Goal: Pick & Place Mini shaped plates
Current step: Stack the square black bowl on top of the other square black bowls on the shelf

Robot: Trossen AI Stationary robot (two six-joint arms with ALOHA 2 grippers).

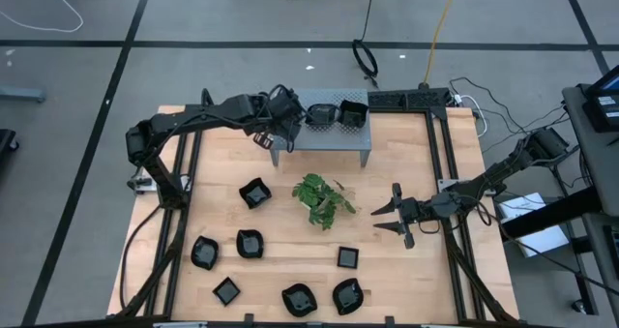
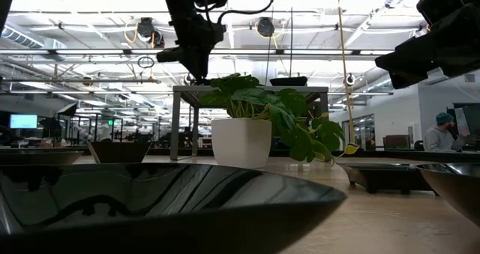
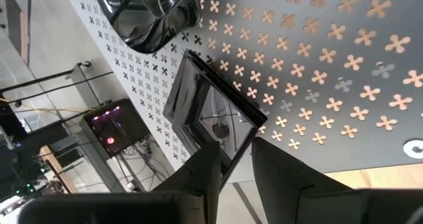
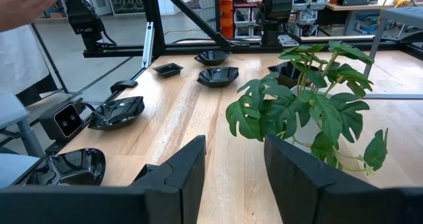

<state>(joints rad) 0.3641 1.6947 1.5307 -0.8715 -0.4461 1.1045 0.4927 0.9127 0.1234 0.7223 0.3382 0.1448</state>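
A grey perforated stand (image 1: 334, 134) stands at the table's far middle. My left gripper (image 3: 234, 154) reaches over its left end, shut on a square glossy black mini plate (image 3: 208, 108). A second, roundish plate (image 3: 149, 12) lies on the stand top beyond it. Several more black plates lie on the near half of the table, among them one square (image 1: 348, 257) and one roundish (image 1: 250, 243). My right gripper (image 1: 387, 215) hangs open and level just right of the potted plant (image 1: 321, 199), with nothing between its fingers (image 4: 192, 164). My left gripper pinches the square plate's near rim (image 3: 228, 148) between its two fingers. The fingers slant downward from the table's left side. The plate sits tilted over the stand's perforated top (image 3: 317, 65); I cannot tell whether its far edge touches the stand.
The leafy plant in its white pot (image 2: 241, 141) stands mid-table between the stand and the loose plates. Black frame rails (image 1: 445, 173) run along both sides of the table. Bare wood (image 1: 406, 270) lies at the near right. A person's hand (image 4: 30, 2) shows beyond the table.
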